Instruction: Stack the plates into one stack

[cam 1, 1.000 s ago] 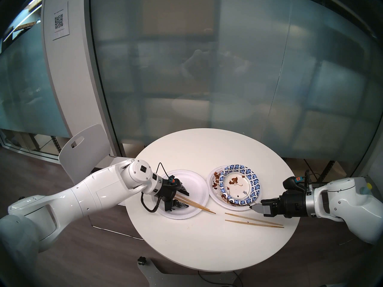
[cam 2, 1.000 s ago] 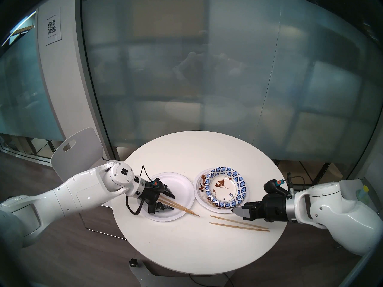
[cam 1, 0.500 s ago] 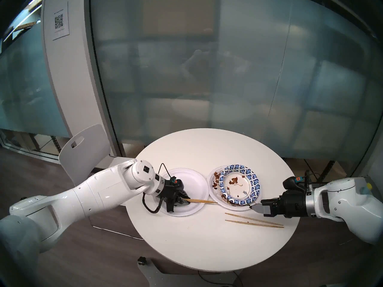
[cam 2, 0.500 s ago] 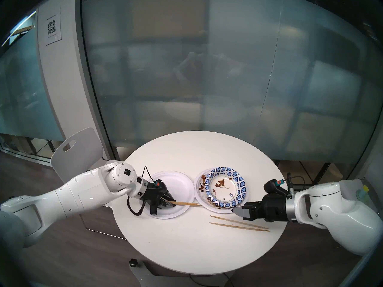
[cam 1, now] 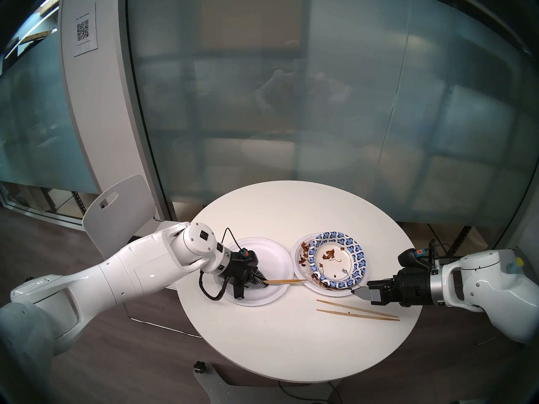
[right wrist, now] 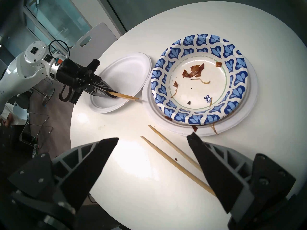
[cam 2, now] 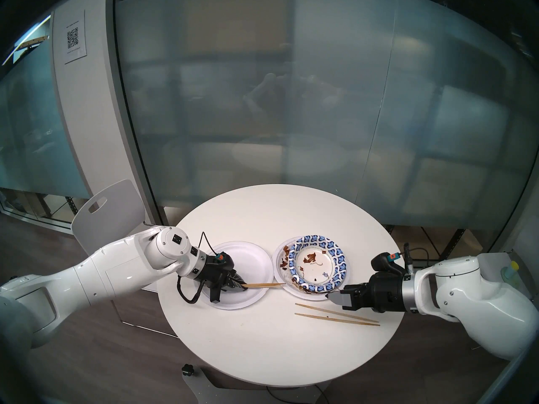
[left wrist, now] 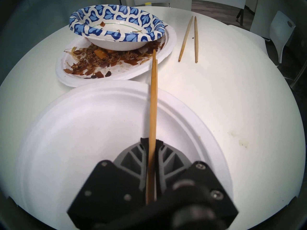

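**Left gripper pinches chopsticks over a white plate**

The left gripper (left wrist: 152, 151) clamps a chopstick pair (left wrist: 153, 98) above the empty white plate (left wrist: 79, 125). The right gripper (right wrist: 152, 145) gapes, empty.

The left wrist view best shows food scraps (left wrist: 99, 58) beneath the blue-patterned plate (left wrist: 116, 22); only the right wrist view shows its rim print, too small to read.

two white plates (cam 1: 269, 250), one blue-rimmed plate (cam 1: 358, 256), four chopsticks (cam 1: 284, 282).

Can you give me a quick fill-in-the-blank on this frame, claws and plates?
1. The left claw is shut on a pair of ____.
2. The blue-patterned plate rests on a white plate smeared with ____ scraps.
3. The right claw stands ____ above the loose chopsticks.

Missing: chopsticks; food; open
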